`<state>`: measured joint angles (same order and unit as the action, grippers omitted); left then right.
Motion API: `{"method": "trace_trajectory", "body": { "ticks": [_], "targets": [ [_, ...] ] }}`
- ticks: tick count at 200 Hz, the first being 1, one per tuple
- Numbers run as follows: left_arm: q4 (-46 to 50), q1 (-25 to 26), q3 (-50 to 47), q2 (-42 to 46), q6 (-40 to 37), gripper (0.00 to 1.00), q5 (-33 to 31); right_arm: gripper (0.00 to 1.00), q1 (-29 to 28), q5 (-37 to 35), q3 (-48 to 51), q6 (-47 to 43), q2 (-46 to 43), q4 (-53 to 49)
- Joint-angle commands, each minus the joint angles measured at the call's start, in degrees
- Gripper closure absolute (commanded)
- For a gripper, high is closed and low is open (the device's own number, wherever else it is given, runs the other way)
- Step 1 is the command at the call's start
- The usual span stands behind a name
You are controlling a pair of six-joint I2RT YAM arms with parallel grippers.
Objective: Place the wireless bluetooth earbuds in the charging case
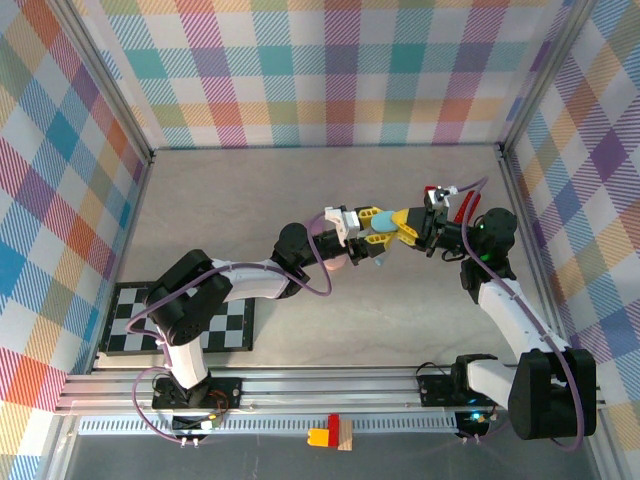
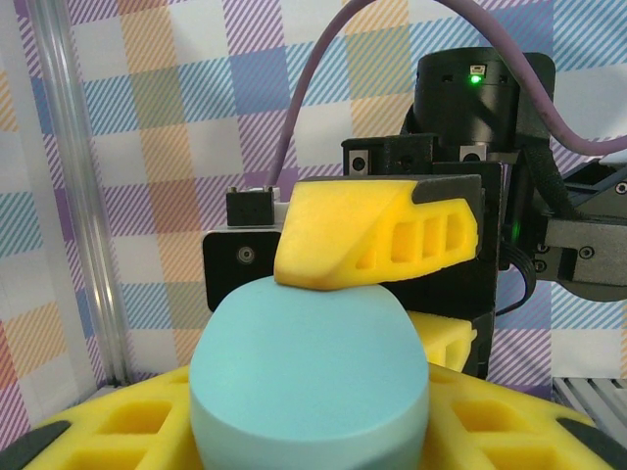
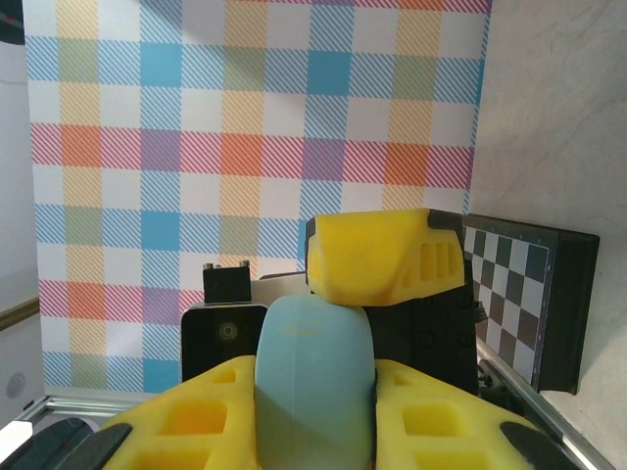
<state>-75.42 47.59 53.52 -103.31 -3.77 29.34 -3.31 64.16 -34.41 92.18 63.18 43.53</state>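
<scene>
Blue charging case (image 2: 309,372) gripped from both sides, clear of the counter (image 1: 250,200)
The left jaws are about half closed and the right jaws mostly closed, clamping opposite ends of the case. Whether any earbuds sit inside, I cannot tell. This looks like a handover: next, the left side should hold firm while the right lets go.

The charging case (image 2: 309,382) is smooth pastel-blue plastic with a matt finish and no glare. The fingers (image 2: 377,240) of the right hand (image 3: 313,421) and those of the left hand (image 2: 309,431) are yellow plastic, matt and finely grained, with moulded pockets. The arm links (image 1: 510,320) are glossy white and black plastic. The cable (image 2: 323,88) has a smooth purple sheath. The counter (image 1: 300,190) is grey and matt, faintly mottled. The frame rails (image 1: 300,380) are brushed metal. The walls (image 1: 330,70) carry a printed plaid — flat, without sheen.
</scene>
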Motion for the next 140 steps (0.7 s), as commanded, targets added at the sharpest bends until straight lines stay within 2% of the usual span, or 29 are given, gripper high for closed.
{"method": "trace_trajectory", "body": {
  "ticks": [1,42,56,63,82,101,120,140],
  "targets": [
    [-2.20,0.70,1.44,-0.36,-0.71,0.58,2.66,0.91,0.40,-0.84,0.22,0.40,-0.16,1.76],
    [-2.19,0.66,1.16,-0.08,-0.98,0.62,2.74,0.91,0.34,-0.96,0.30,-0.21,-0.47,0.59],
    [-2.25,0.73,1.18,-0.14,-0.82,0.64,2.65,0.87,0.33,-0.96,0.16,-0.46,-0.66,0.13],
    [-2.16,0.79,1.15,-0.06,-0.46,0.64,2.50,0.81,0.33,-1.11,0.13,-0.87,-1.00,-0.38],
    [-1.99,0.73,0.72,0.58,0.21,0.65,1.67,0.54,0.49,-1.98,-0.92,-5.22,-2.90,-6.75],
    [-1.81,0.36,-0.33,1.49,1.04,0.65,0.55,0.33,0.54,-4.14,-3.60,-15.35,-5.96,-22.34],
    [-1.62,-0.35,-1.75,2.30,1.94,0.65,0.62,0.24,0.85,-8.56,-7.20,-26.20,-8.29,-36.79],
    [-0.48,-0.91,-3.24,3.49,2.41,0.65,1.04,0.22,0.81,-12.19,-11.51,-38.93,-9.44,-48.74]
  ]
}}
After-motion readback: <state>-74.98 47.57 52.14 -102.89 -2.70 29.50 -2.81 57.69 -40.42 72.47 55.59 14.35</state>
